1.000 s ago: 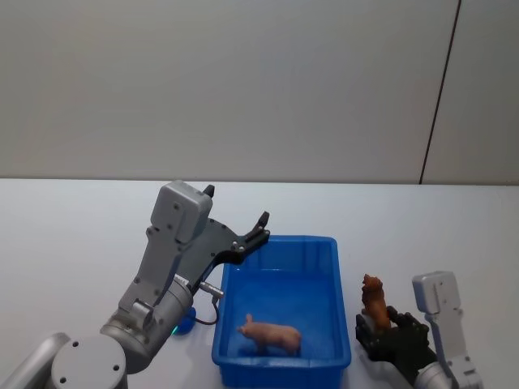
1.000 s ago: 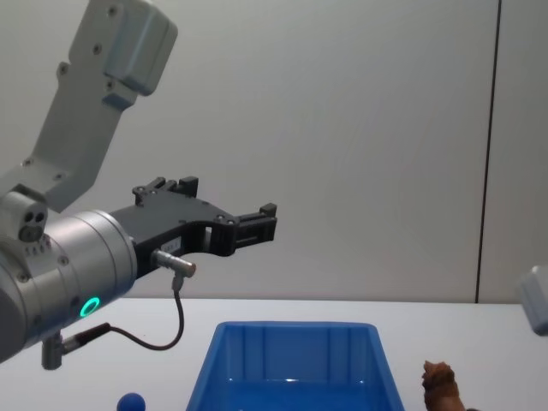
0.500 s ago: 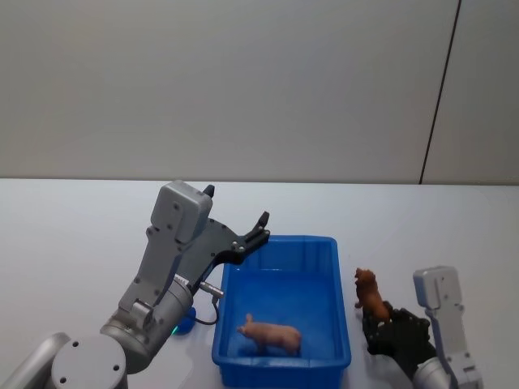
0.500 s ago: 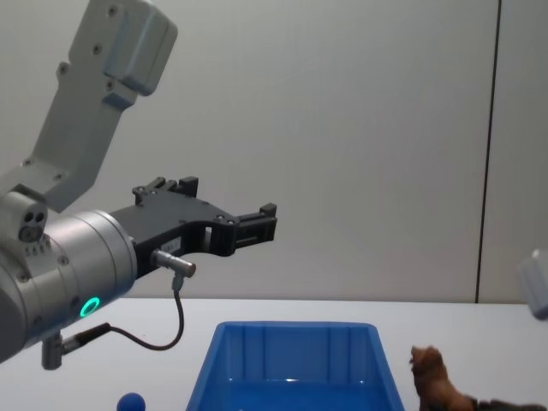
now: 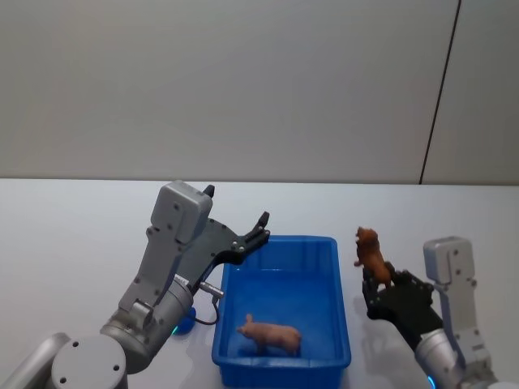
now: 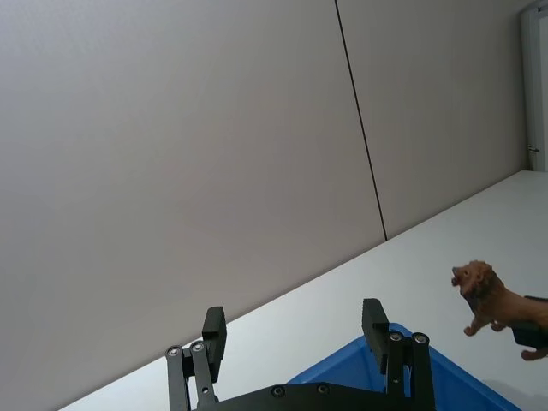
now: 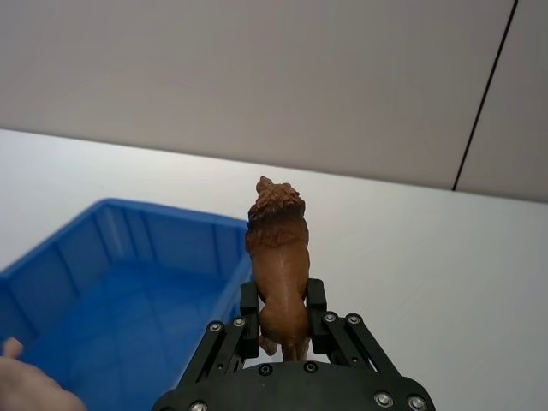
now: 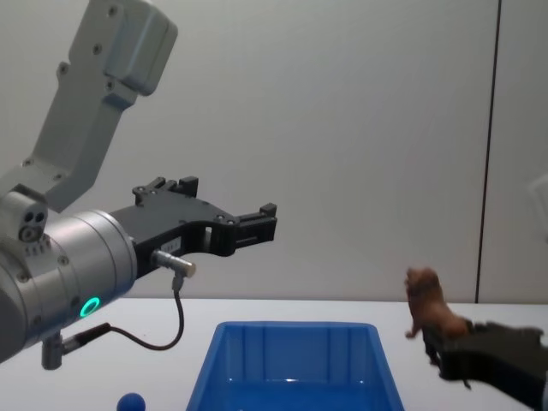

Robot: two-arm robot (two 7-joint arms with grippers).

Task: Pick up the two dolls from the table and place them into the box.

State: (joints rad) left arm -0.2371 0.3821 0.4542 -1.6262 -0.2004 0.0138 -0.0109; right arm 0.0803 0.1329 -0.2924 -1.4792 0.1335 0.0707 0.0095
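Right gripper (image 5: 379,279) clamped on reddish-brown doll (image 5: 370,253), raised off table (image 5: 81,219) just beside box (image 5: 341,275); box lies to its left. Pink doll (image 5: 272,334) lies inside. Left gripper (image 6: 294,318) spread, empty, above box's far-left rim

The pig doll (image 5: 270,333) lies in the box (image 5: 280,370) on the table (image 5: 73,235), the lion doll (image 5: 371,256) aloft to its right
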